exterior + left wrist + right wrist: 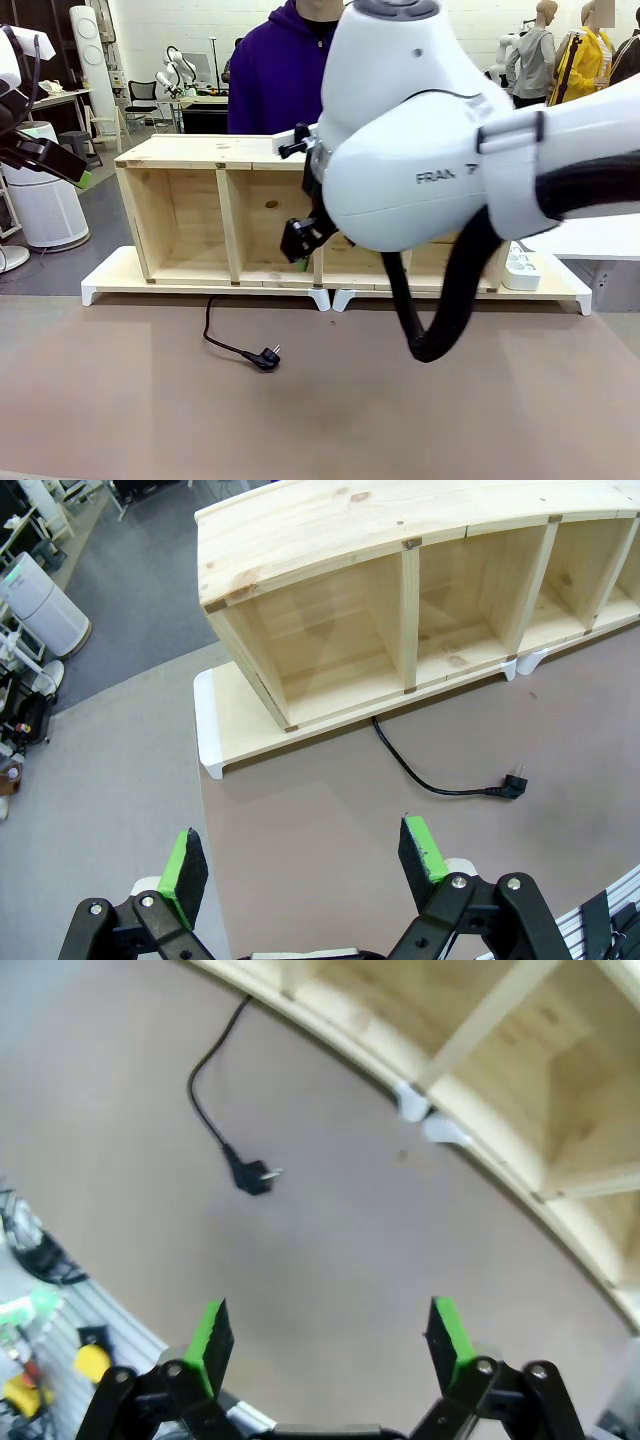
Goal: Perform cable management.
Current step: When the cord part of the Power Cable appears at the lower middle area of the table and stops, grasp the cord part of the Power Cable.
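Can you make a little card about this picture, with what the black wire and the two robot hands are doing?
cable: lies loose on the table, coming out from under the wooden shelf
plug: at the cable's end, flat on the table, held by nothing
left gripper: open, holding nothing
right gripper: open, holding nothing
person: stands behind the shelf

A lab-like workshop hall: open grey floor [130, 650] and a white air purifier [35, 600] lie well beyond the jaws of the left gripper [305, 858], toward their left.
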`<state>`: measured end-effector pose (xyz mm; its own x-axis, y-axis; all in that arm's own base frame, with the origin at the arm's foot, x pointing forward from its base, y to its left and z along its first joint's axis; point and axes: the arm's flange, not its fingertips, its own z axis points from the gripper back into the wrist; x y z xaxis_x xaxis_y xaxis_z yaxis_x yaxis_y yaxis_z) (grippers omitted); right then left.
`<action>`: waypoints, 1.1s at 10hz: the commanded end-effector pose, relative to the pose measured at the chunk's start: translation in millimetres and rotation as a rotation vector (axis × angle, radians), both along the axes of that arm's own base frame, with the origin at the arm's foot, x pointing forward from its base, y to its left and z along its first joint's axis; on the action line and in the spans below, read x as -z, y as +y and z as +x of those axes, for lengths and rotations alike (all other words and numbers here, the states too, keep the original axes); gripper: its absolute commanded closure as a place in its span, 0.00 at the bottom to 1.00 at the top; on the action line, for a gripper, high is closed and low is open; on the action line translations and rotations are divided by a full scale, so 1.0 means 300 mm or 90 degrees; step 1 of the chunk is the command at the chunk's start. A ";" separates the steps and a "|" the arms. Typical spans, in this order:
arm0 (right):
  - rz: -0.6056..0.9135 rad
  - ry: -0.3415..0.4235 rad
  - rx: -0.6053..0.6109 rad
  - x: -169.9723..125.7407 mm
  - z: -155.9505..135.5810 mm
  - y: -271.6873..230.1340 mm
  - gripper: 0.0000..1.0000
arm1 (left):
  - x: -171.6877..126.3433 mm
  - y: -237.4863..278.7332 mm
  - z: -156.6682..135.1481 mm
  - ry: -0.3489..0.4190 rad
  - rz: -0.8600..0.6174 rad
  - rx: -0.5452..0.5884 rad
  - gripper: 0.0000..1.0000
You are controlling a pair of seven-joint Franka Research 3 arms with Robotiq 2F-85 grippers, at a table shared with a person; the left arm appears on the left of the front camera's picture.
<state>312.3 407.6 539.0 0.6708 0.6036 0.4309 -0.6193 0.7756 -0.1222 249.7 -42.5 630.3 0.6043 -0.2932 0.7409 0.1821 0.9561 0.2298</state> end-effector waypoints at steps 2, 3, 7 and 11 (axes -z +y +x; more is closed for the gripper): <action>0.021 0.068 -0.021 0.016 0.008 0.082 0.00 | -0.003 -0.001 0.007 -0.008 0.002 0.002 0.00; 0.031 0.088 -0.012 0.031 0.010 0.087 0.00 | -0.003 -0.001 0.007 -0.008 0.002 0.002 0.00; 0.037 0.054 -0.024 0.030 0.020 0.085 0.00 | -0.003 -0.001 0.007 -0.008 0.002 0.002 0.00; 0.036 0.066 -0.008 0.033 0.034 0.087 0.00 | -0.003 -0.001 0.007 -0.008 0.002 0.002 0.00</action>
<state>320.9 434.0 531.2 0.6977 0.5959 0.3975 -0.6437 0.7651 -0.0171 249.7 -42.5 630.3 0.6043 -0.2930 0.7410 0.1821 0.9561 0.2296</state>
